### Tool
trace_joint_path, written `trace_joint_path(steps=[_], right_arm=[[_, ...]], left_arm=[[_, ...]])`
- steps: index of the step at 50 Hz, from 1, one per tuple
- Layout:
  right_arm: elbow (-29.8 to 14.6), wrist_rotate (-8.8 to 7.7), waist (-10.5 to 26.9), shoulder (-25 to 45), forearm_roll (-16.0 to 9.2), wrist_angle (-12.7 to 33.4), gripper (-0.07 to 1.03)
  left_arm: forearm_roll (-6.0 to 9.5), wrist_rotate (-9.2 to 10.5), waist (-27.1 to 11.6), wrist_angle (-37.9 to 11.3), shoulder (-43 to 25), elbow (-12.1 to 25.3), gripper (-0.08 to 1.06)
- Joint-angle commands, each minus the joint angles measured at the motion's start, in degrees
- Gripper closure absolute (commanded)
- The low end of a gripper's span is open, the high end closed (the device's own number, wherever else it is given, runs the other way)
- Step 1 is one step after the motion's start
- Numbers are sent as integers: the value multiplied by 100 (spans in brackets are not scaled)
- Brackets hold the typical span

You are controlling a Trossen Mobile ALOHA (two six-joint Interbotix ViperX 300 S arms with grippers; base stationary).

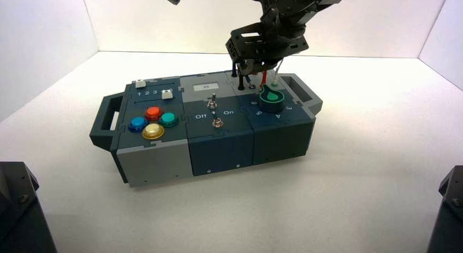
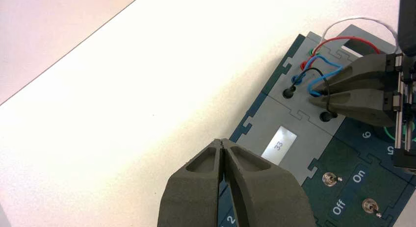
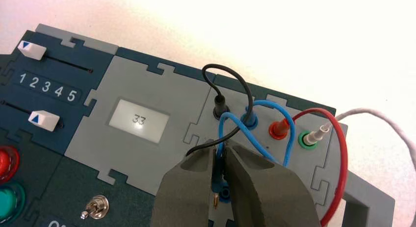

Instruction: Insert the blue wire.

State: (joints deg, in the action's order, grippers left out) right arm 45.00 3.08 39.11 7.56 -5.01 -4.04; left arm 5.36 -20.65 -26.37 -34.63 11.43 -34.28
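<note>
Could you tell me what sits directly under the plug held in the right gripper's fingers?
The right gripper pinches the blue wire by its plug; the brass tip hangs just above a blue socket. The socket's rim shows, but the fingers cover most of the plug body.

Both arms are black metal, each gripper (image 3: 221,188) bearing 2 dark grey, matte, wedge-shaped fingers (image 2: 196,197).
</note>
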Motion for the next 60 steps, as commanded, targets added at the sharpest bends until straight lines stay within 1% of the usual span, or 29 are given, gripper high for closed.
trace_joint_path(steps=[1, 19, 47, 60], right_arm=[[-167, -26, 53, -70, 35, -35, 98], [-237, -26, 26, -9, 35, -9, 98], [-237, -35, -88, 18, 35, 0, 98], [-308, -44, -141, 62, 35, -9, 98]], left_arm=[[0, -35, 44, 53, 167, 62, 101], [-9, -88, 44, 62, 202, -18, 101], [0, -167, 53, 114, 211, -18, 101], [0, -202, 53, 123, 211, -18, 101]])
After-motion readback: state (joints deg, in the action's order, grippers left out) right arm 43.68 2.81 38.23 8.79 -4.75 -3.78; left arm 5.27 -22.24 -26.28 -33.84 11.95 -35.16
